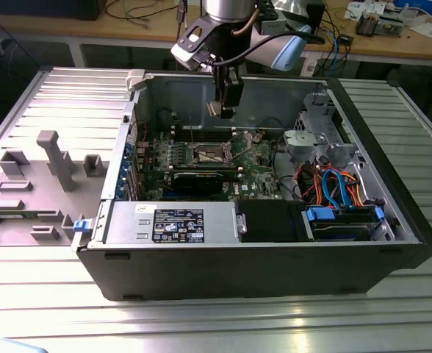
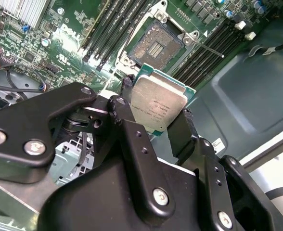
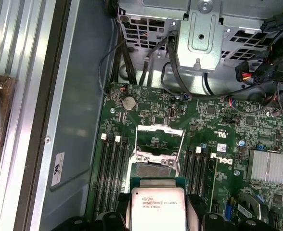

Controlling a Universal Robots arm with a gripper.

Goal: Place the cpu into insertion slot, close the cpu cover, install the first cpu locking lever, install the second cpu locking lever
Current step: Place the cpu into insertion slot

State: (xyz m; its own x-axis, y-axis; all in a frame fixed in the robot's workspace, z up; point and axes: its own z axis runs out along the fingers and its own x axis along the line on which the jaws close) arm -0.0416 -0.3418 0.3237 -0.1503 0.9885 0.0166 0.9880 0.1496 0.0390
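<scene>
Cpu: small, light, rigid chip, contact face judged fragile; gripper fingers pinch its opposite edges, clear of the open insertion slot.

The small square cpu has a smooth silver-grey metal top. The black fingers look matt; the ribbed metal tabletop shines softly.

Some print is clear enough to read. In the first wrist view, fine dark lines of print cross the cpu, and white lettering stands on the green circuit board. In the lower middle of the exterior view, a black label sits on the power supply.
</scene>
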